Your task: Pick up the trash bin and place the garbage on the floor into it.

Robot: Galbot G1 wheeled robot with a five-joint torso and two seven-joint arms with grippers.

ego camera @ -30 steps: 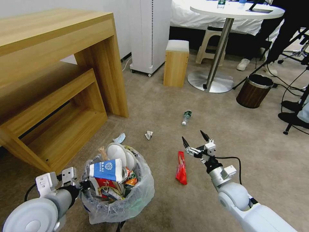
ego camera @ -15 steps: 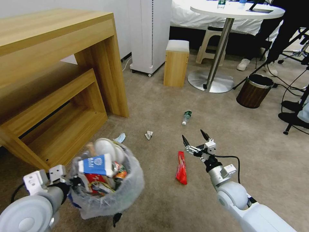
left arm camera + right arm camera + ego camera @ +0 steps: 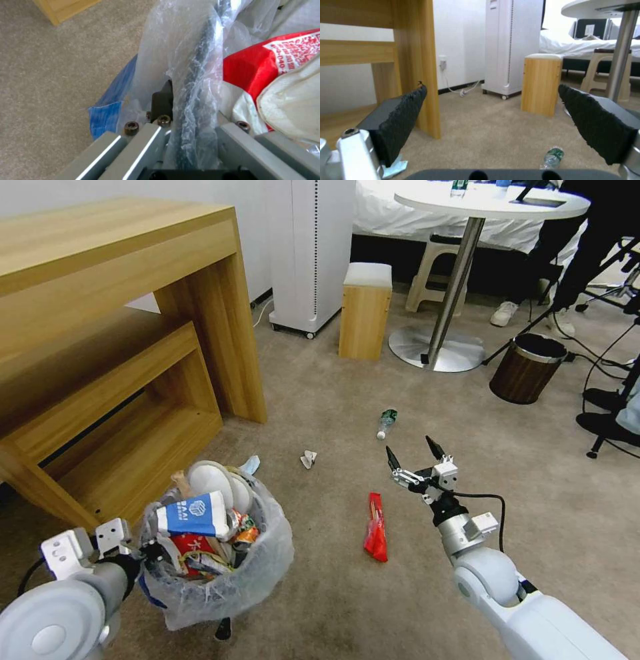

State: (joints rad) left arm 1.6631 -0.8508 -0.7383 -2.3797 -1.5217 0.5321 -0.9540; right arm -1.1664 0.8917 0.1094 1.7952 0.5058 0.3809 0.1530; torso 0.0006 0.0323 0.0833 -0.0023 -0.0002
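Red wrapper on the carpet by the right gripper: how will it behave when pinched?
The red wrapper lies long, flat and creased, so it is probably light and floppy, likely drooping from a pinch. Its glossy film may slip. The open right gripper hovers beyond it.

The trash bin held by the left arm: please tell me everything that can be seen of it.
The trash bin is a small dark bin lined with a crinkled clear plastic bag folded over its rim. It stands roughly upright beside the wooden desk, heaped above the rim with white slippers, a blue-and-white carton, and red and orange wrappers. The left gripper has its jaws shut on the rim, bag and all. Whether its base touches the beige carpet cannot be told.
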